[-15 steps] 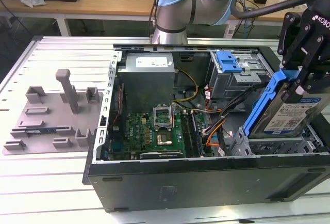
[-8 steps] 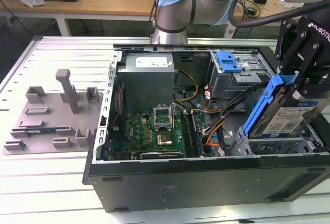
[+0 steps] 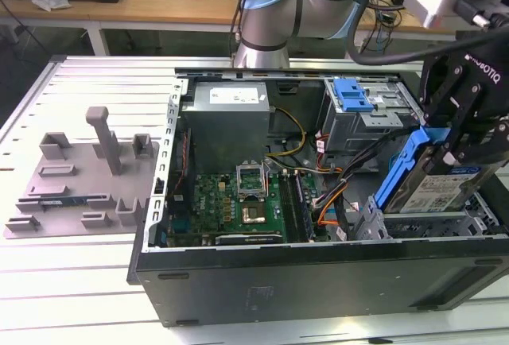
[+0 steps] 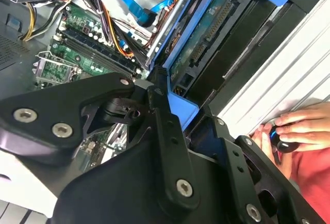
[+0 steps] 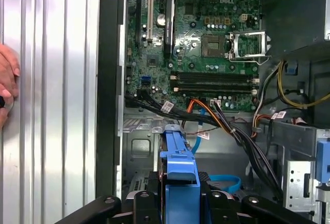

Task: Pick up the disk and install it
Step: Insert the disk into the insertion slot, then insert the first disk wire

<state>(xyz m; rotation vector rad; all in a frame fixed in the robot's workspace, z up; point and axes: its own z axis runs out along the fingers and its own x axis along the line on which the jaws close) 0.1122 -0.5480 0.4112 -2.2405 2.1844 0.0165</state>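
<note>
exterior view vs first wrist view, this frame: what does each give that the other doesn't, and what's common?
Exterior view: the grey fixture plate on the table at the exterior view's left, the arm's base joint behind the case, and the disk tilted over the drive bay, label visible, with the gripper shut on it.
First wrist view: a person's hand at the edge of the ribbed table.
Both: the motherboard with its open CPU socket, the orange and black cables, and the disk's blue bracket.
</note>
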